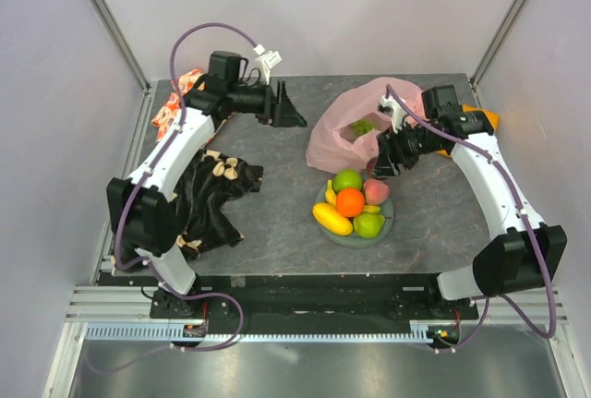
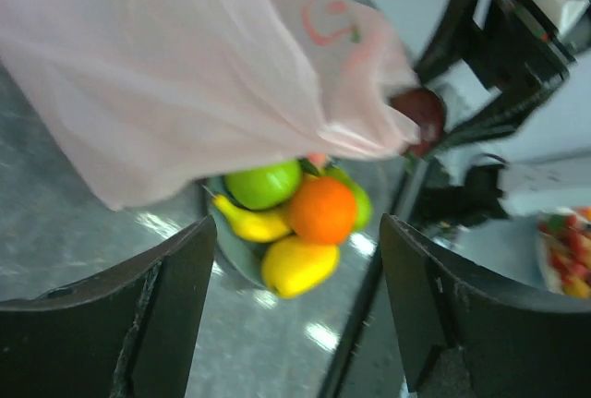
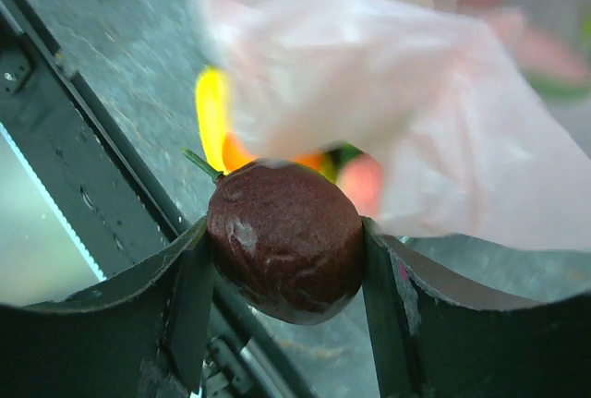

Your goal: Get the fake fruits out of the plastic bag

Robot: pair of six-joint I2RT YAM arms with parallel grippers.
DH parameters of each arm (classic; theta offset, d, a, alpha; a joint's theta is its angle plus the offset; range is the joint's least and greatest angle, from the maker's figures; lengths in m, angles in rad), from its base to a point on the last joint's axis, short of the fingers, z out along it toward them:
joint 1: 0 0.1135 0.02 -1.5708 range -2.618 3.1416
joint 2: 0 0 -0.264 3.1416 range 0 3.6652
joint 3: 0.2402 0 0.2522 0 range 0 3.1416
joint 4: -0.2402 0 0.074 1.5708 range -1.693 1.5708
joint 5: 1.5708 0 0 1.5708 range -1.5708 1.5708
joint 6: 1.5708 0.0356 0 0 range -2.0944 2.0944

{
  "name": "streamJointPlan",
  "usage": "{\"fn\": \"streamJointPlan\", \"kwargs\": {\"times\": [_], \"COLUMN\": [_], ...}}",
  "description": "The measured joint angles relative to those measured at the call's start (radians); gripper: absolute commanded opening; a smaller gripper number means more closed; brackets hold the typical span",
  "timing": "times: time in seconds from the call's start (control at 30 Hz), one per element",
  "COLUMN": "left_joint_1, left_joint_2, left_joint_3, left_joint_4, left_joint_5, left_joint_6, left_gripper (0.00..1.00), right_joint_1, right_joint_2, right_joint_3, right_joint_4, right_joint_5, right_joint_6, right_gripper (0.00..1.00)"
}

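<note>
The dark plum (image 3: 284, 236) sits clamped between the fingers of the right gripper (image 1: 388, 160), stem end up, just outside the pink plastic bag (image 1: 342, 135) toward the table's far right. The plate (image 1: 355, 242) of fruits already taken out lies just nearer the front edge and slightly left, with nothing between. Green grapes (image 1: 362, 126) show inside the bag. The left gripper (image 1: 288, 110) hangs wide and empty near the bag's left side, and a floral fabric (image 1: 217, 195) lies at the table's left.

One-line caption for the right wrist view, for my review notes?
Right jaws clamp a dark purple plum, pink plastic bag just beyond.
</note>
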Motion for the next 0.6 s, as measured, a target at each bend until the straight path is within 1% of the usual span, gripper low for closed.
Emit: {"fn": "streamJointPlan", "kwargs": {"times": [0.1,0.2,0.23,0.3,0.33,0.5,0.53,0.6], "left_joint_1": [0.031,0.001,-0.011,-0.033,-0.04,-0.061,-0.063,-0.072], "left_joint_2": [-0.06,-0.076,-0.076,-0.076,-0.076,-0.076,-0.076,-0.077], "left_joint_3": [-0.097,-0.169,-0.185,-0.208,-0.212,-0.214,-0.214,-0.222], "left_joint_4": [0.022,0.049,0.058,0.069,0.076,0.12,0.125,0.138], "left_joint_5": [0.146,0.234,0.252,0.279,0.288,0.357,0.364,0.374], "left_joint_6": [-0.054,-0.082,-0.092,-0.11,-0.116,-0.136,-0.139,-0.145], "left_gripper": [0.78,0.76,0.73,0.7,0.66,0.56,0.5,0.45], "right_joint_1": [0.059,0.106,0.126,0.169,0.185,0.273,0.281,0.291], "right_joint_2": [0.027,0.068,0.084,0.118,0.13,0.175,0.178,0.182], "right_joint_3": [0.116,0.203,0.226,0.264,0.274,0.301,0.301,0.301], "right_joint_4": [0.0,0.0,0.0,0.0,0.0,0.0,0.0,0.0], "right_joint_5": [-0.016,-0.02,-0.019,-0.019,-0.019,-0.008,-0.008,-0.008], "right_joint_6": [-0.002,-0.001,-0.001,-0.001,-0.001,-0.001,0.0,0.003], "right_gripper": [0.56,0.57,0.57,0.57,0.57,0.57,0.57,0.57]}}
